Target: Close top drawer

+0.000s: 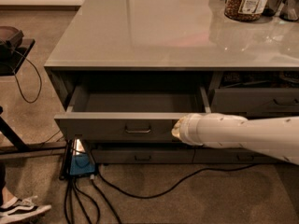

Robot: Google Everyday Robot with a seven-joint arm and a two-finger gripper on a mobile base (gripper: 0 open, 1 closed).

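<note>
The top drawer (pixel 103 127) is a wide grey drawer under the grey countertop (pixel 154 27). It stands pulled out, with its grey floor (pixel 140 102) showing and nothing in it. Its flat front has a small metal loop handle (pixel 138 130) at the middle. My gripper (pixel 176 129) sits at the end of the white arm that reaches in from the right. It is against the drawer front, just right of the handle, and the arm hides most of it.
A shallower drawer (pixel 140 156) lies below and another drawer (pixel 254 101) to the right. A jar (pixel 246 1) stands on the counter's far right. Black cables (pixel 154 190) and a blue box (pixel 80 163) lie on the carpet. A black stand (pixel 11 55) and a shoe (pixel 21 209) are at the left.
</note>
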